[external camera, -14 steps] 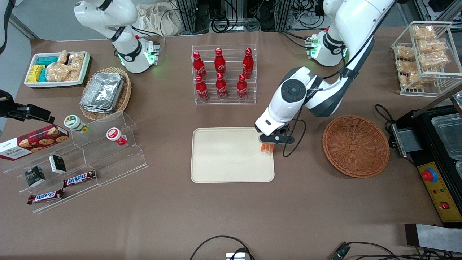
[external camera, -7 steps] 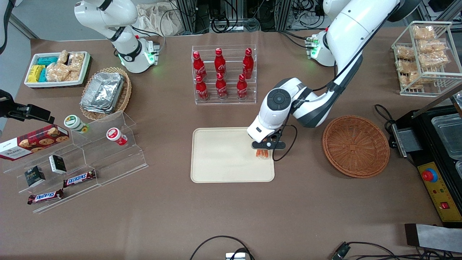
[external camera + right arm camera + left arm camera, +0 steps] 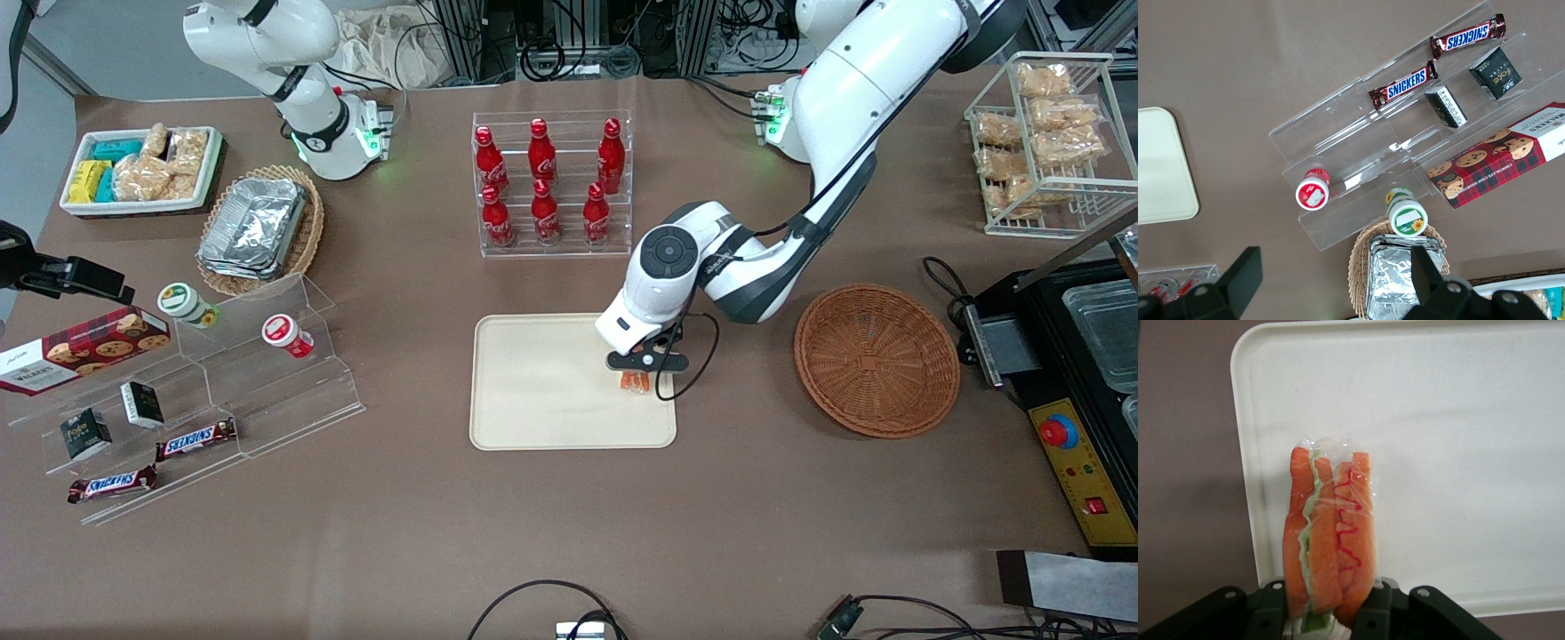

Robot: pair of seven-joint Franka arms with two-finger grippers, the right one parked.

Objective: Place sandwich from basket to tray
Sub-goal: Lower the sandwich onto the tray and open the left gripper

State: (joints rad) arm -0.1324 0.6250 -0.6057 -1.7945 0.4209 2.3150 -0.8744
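My left gripper hangs over the cream tray, near the tray edge that faces the basket, shut on the sandwich. In the left wrist view the sandwich shows its orange and green filling through clear wrap, clamped between the two black fingers of the gripper, with the tray beneath it. The reddish-brown wicker basket sits empty on the table toward the working arm's end.
An acrylic rack of red cola bottles stands farther from the front camera than the tray. A clear stepped shelf with snacks and a tan basket of foil trays lie toward the parked arm's end. A wire rack of bagged snacks and a black machine are beside the basket.
The gripper has carried the sandwich away from the basket and inward over the tray's edge, a little nearer the front camera.
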